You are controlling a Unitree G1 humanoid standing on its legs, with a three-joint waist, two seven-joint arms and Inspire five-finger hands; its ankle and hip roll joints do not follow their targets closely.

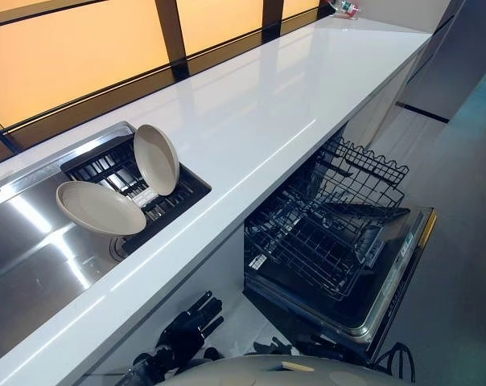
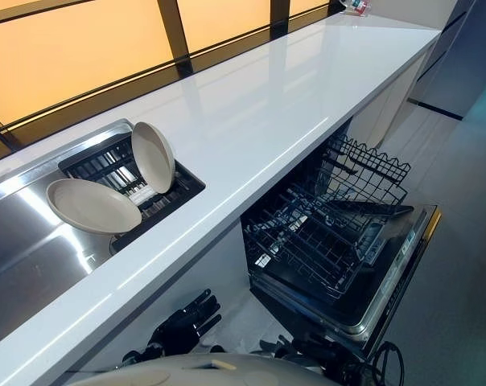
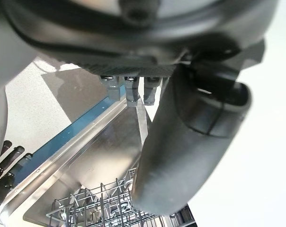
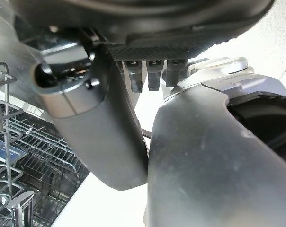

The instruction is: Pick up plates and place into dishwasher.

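Two cream plates sit in a black dish rack (image 1: 107,163) in the sink. One plate (image 1: 156,158) stands upright on its edge. The other plate (image 1: 100,207) lies tilted, nearer the steel basin. Below the counter the dishwasher is open, with its empty lower wire rack (image 1: 327,229) pulled out over the lowered door (image 1: 397,269). My left hand (image 1: 191,326) hangs low in front of the cabinet, fingers straight and holding nothing. In its wrist view the thumb (image 3: 190,142) stands free. My right hand (image 2: 295,350) is low by the dishwasher's near corner, its thumb (image 4: 95,118) also free, nothing in it.
A long white counter (image 1: 267,104) runs from the sink to the far end, where small items (image 1: 348,8) stand. The steel sink basin (image 1: 26,249) lies at the left. Windows line the back edge. Grey floor (image 1: 460,177) opens to the right of the dishwasher.
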